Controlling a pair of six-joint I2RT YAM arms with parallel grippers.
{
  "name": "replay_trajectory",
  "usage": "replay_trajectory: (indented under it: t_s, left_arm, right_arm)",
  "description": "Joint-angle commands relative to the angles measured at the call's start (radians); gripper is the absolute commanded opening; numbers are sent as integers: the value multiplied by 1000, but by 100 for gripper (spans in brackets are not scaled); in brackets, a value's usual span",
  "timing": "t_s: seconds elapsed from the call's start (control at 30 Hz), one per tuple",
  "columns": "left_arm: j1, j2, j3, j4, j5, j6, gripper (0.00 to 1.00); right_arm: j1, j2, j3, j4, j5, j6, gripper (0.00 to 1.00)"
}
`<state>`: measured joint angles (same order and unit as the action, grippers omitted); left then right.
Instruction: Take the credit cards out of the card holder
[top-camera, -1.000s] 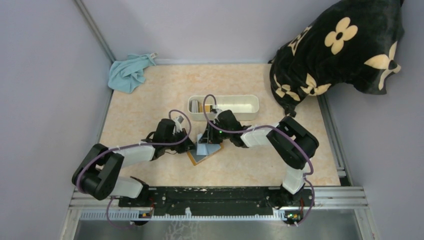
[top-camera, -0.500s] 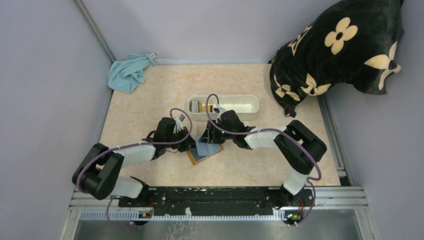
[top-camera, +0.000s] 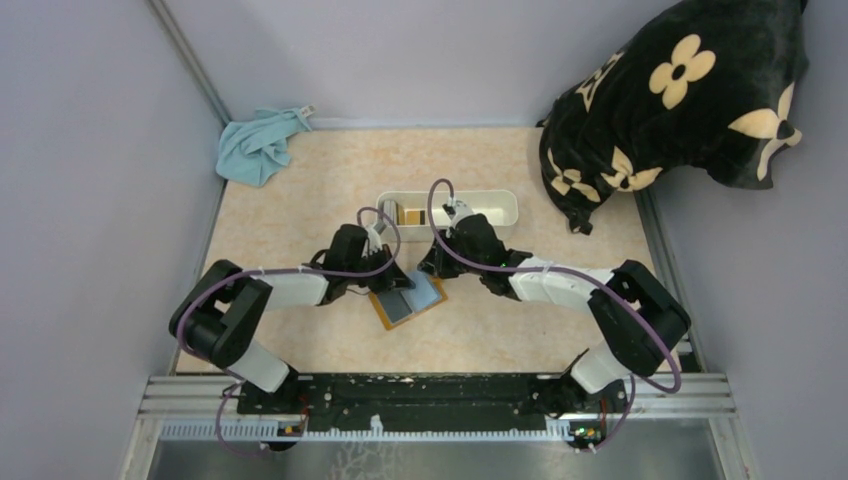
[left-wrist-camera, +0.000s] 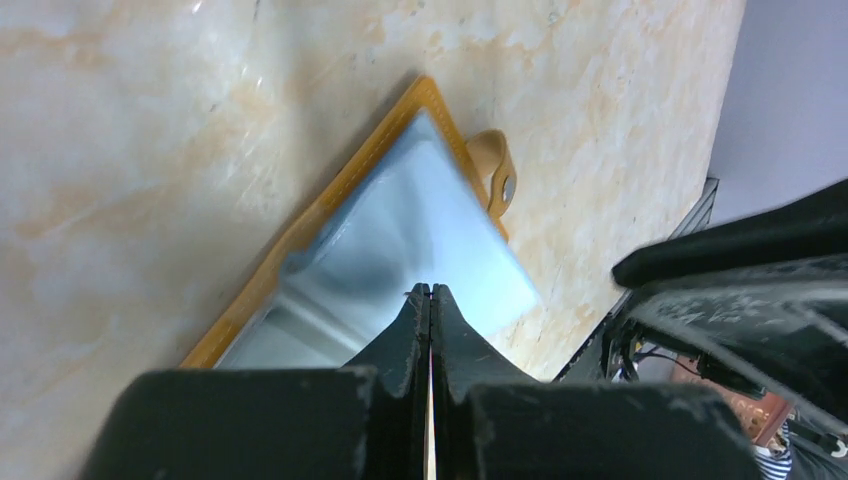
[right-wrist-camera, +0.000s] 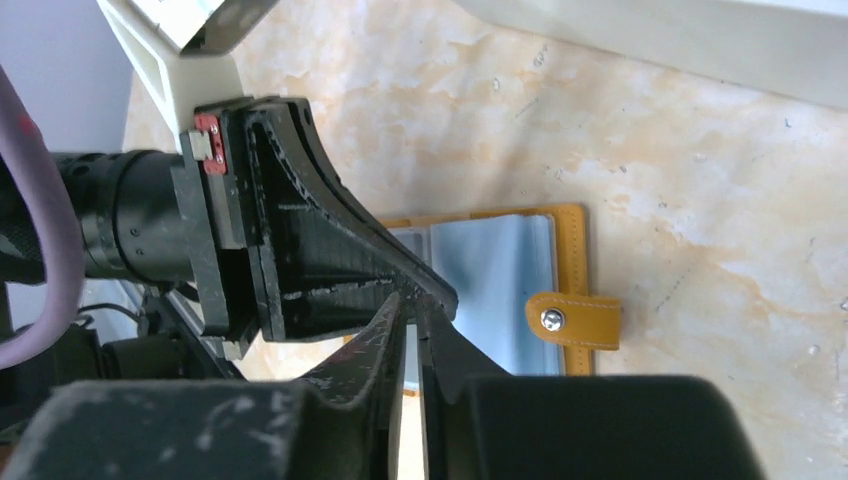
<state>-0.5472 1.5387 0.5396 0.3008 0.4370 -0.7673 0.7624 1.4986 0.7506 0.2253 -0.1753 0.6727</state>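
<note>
The orange-brown card holder (top-camera: 392, 318) lies open on the table, also in the left wrist view (left-wrist-camera: 330, 200) and the right wrist view (right-wrist-camera: 572, 250). A pale blue-grey sheet (top-camera: 424, 292) lies flat on it and overhangs its right edge; I cannot tell whether it is a card or a sleeve. My left gripper (top-camera: 397, 284) is shut, its tips (left-wrist-camera: 431, 290) resting on that sheet. My right gripper (top-camera: 432, 266) is shut and empty just behind the holder, its tips (right-wrist-camera: 410, 300) beside the left fingers (right-wrist-camera: 330, 250). Small tan and grey card-like pieces (top-camera: 401, 213) lie in the tray's left end.
A long white tray (top-camera: 480, 212) stands just behind the holder, and its wall shows in the right wrist view (right-wrist-camera: 700, 30). A crumpled blue cloth (top-camera: 258, 146) lies at the back left. A black flowered cushion (top-camera: 680, 95) fills the back right corner.
The pale blue sheet that my right gripper held up now lies flat on the holder. My right gripper has pulled back toward the tray. My left gripper has moved right onto the holder.
</note>
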Motion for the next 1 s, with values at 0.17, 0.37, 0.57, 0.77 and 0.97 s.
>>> replay_trajectory:
  t_s: [0.17, 0.37, 0.57, 0.77, 0.97]
  left_arm:
    - [-10, 66, 58, 70, 30, -7, 0]
    - [-10, -14, 23, -22, -29, 29, 0]
    - [-10, -98, -29, -83, -93, 46, 0]
    - [-10, -93, -32, -80, -91, 46, 0]
    - [-10, -82, -32, -77, -86, 47, 0]
  right_arm:
    - [-4, -11, -1, -15, 19, -50, 0]
    - [1, 61, 79, -149, 155, -163, 42]
    - [53, 120, 184, -299, 373, -284, 57]
    - [111, 212, 238, -347, 456, -293, 52]
    - [133, 224, 239, -366, 481, -289, 52]
